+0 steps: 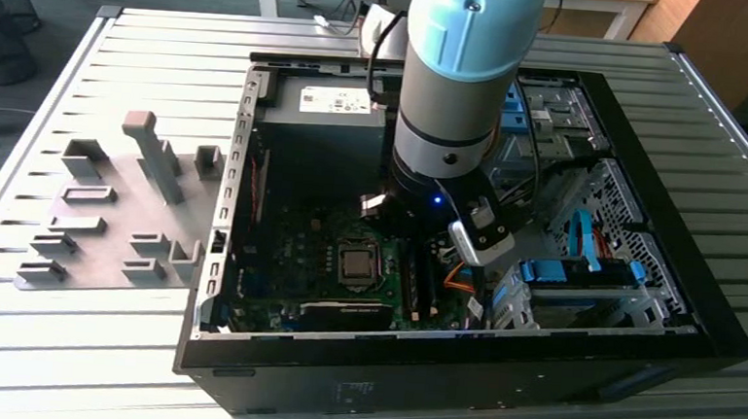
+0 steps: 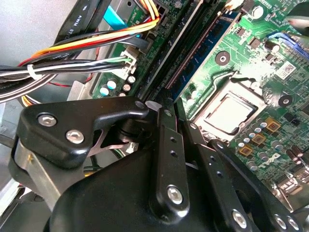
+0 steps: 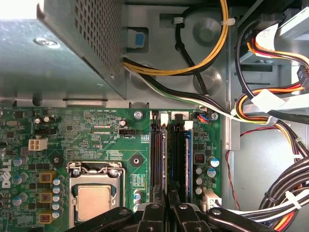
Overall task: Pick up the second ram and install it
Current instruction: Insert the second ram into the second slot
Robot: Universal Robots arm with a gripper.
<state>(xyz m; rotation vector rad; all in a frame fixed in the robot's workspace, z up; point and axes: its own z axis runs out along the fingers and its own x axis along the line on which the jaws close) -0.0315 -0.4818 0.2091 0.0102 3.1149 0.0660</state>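
1. Black tool (image 3: 166, 212) fingers stood narrow over your motherboard's (image 3: 96, 140) memory slots; whether they gripped anything, you couldn't tell.
2. Your second ram (image 3: 188, 164) sat in its slot, just beyond.
3. Your exterior view alone showed the table (image 1: 161, 70).

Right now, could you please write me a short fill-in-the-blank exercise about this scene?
The arm reaches down into the open computer ____.
The gripper hangs above the memory slots on the ____-coloured motherboard.
The grey holder blocks stand on the exterior view's ____ of that computer.
Missing words: case; green; left.
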